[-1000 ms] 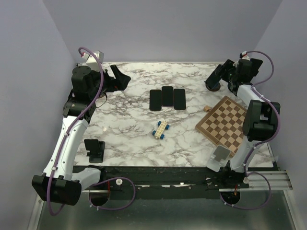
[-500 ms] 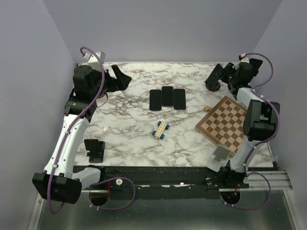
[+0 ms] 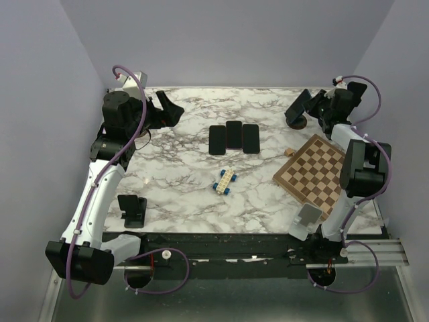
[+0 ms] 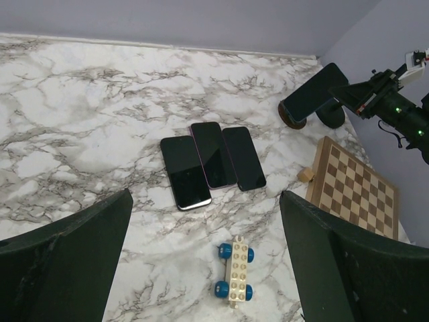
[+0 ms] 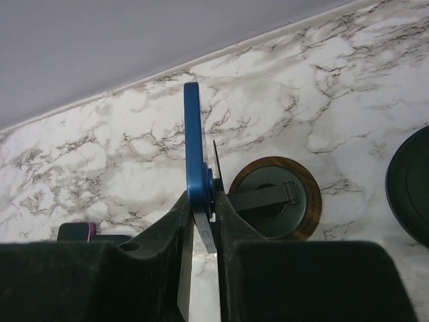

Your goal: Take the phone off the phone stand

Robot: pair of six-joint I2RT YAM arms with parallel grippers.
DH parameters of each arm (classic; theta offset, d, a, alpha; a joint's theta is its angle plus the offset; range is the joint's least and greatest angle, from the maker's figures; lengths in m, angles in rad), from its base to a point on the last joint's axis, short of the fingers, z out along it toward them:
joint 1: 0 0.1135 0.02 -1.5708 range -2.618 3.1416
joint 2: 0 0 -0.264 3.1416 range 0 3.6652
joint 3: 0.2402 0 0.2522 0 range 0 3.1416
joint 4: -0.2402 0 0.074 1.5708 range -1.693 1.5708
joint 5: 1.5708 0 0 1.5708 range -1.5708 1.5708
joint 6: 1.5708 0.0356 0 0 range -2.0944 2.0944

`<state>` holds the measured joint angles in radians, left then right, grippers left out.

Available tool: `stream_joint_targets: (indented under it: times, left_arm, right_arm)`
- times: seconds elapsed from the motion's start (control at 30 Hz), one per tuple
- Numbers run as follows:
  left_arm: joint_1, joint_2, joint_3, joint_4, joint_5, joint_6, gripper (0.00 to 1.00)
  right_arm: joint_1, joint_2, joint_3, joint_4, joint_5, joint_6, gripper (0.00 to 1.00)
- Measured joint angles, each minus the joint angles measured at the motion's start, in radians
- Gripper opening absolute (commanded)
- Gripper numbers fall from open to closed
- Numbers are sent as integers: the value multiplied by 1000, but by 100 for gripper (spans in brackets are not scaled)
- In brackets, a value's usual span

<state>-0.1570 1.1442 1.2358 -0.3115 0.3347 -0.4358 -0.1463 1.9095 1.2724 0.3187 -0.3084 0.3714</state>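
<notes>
Right gripper (image 5: pixel 201 201) pinches the phone (image 5: pixel 193 134) across its flat faces, just above the phone stand (image 5: pixel 271 198) at the table's far right corner; rigid, slick, probably light, so hold firm and lift straight; left gripper (image 3: pixel 167 111) idle, fingers spread.

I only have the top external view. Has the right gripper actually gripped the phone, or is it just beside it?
Observer: The right wrist view shows the right gripper shut on the phone, which is blue and seen edge-on.
Operator: Where's the phone stand?
Observer: The phone stand has a round, wood-rimmed base. It sits just right of the phone in that view.
Operator: Is the left arm holding anything?
Observer: No. The left wrist view shows the left gripper open and empty.
</notes>
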Motion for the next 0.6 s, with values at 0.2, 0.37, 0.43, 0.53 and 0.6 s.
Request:
stream_joint_targets:
  times: [0.2, 0.37, 0.43, 0.53, 0.6]
  left_arm:
    - [0, 1, 0, 0, 0, 0, 99]
    - [0, 1, 0, 0, 7, -3, 99]
    - [0, 1, 0, 0, 11, -4, 99]
    - [0, 1, 0, 1, 15, -6, 99]
    - [0, 1, 0, 1, 16, -7, 99]
  right_arm:
    - [-2, -22, 4, -29, -6, 7, 9]
    - [-1, -101, 5, -31, -16, 26, 2]
    - [0, -134, 9, -32, -16, 32, 1]
    - [4, -173, 21, -38, -15, 45, 1]
    - [11, -194, 40, -68, -16, 51, 1]
